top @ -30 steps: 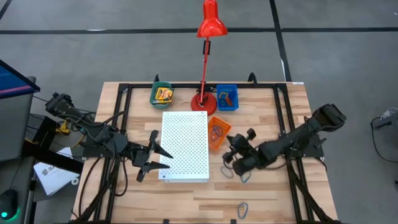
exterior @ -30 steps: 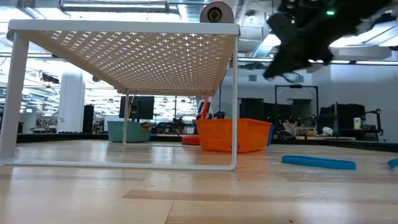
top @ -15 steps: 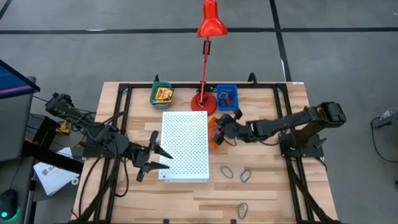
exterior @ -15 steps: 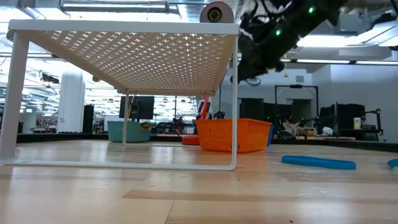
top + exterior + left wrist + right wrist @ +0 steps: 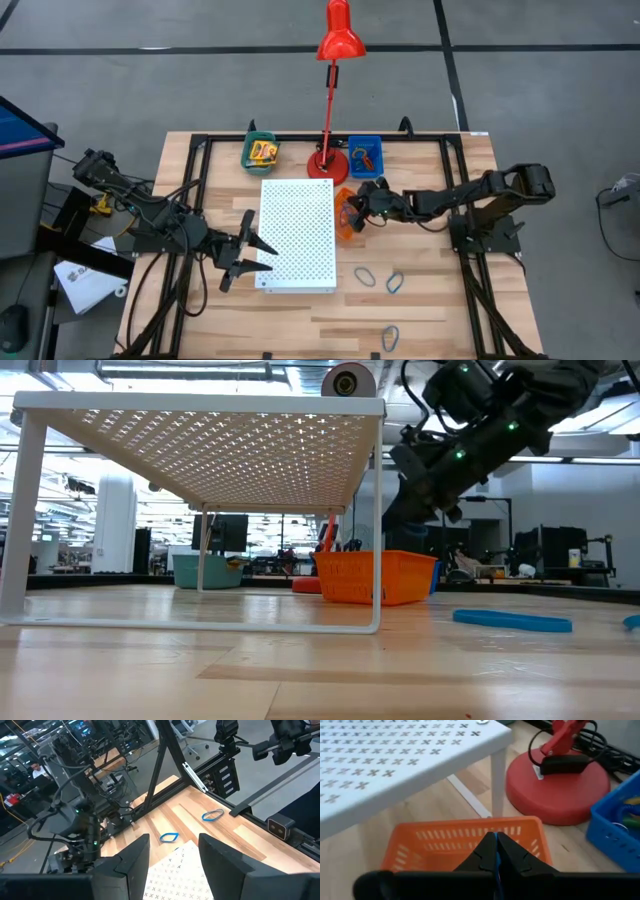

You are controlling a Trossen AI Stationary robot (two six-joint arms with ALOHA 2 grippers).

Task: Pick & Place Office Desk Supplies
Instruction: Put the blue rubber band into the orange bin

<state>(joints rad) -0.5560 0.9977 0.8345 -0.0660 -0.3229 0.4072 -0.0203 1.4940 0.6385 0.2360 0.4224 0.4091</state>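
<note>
Near edge of desk (image 5: 300, 325): one blue loop (image 5: 389, 338) lies alone on the wood, well apart from both arms.
Mid desk, right of board: two more loose loops (image 5: 365, 276), side by side, not yet picked up.
Left gripper (image 5: 246, 250): waiting at the left edge of the white perforated board (image 5: 298, 235), jaws spread, nothing between them.
Right gripper (image 5: 357, 213): over the orange bin (image 5: 344, 216), jaws pressed together. The right wrist view hints at a thin blue sliver between the fingertips; I cannot tell whether it is a loop.
Orange bin contents: loops inside, per the high view.
Far edge: green bin (image 5: 261, 151) with yellow printed boxes, blue bin (image 5: 365, 156) with mixed small items, red lamp (image 5: 329, 100) between them.
Step in hand (judgement): delivery of a loop to the orange bin; placing stage.
Next move (judgement): part the jaws above the bin mouth, clear of the board's leg, then go back for the loose loops.
High view only: all three bins and the stray loops together.
Low view only: the gripper hangs above the bin rim, not inside.
Right wrist view only: fingertips shut above the bin.
Left wrist view only: two blue loops beyond the board.
</note>
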